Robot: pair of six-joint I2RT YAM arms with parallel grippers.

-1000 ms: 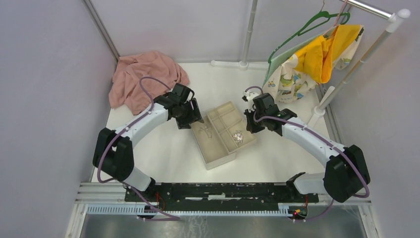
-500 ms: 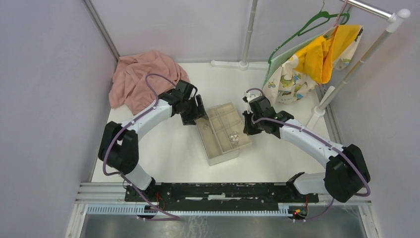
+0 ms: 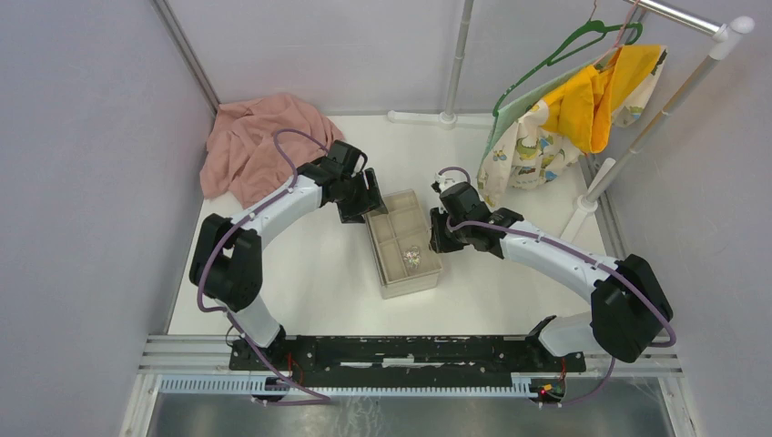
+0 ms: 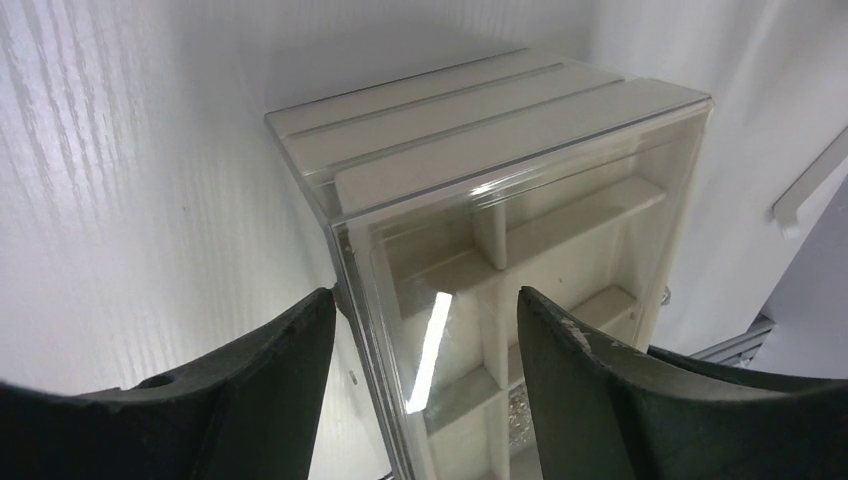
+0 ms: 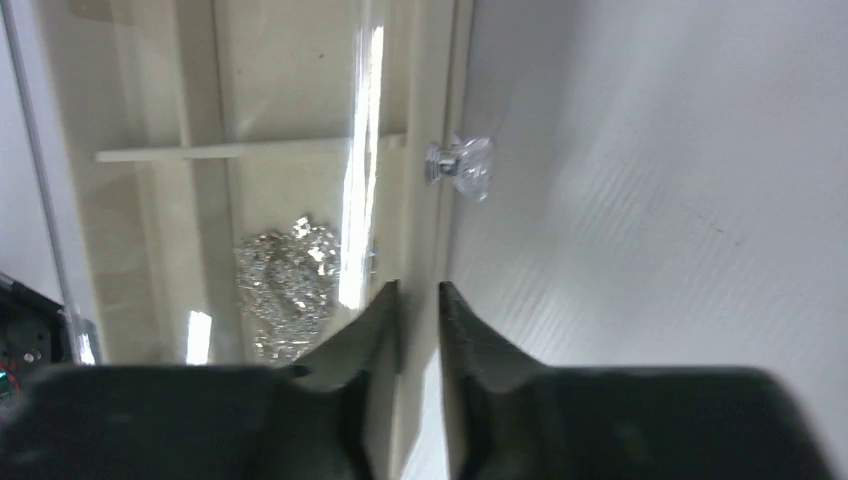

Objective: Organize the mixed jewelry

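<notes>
Our left pincer (image 4: 425, 310) stands released astride the clear plastic box (image 4: 520, 160); our barely parted right pincer's (image 5: 417, 300) grip we cannot tell. The shiny silver jewelry heap (image 5: 290, 280) lies in the beige compartment tray (image 5: 300, 70).

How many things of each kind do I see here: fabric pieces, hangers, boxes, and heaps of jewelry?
Fabric pieces: 3 (crumpled pink cloth, yellow garment, white patterned cloth)
Green plastic hangers: 1
Clear plastic boxes with beige trays: 1
Visible heaps of silver jewelry: 1
Total: 6
</notes>
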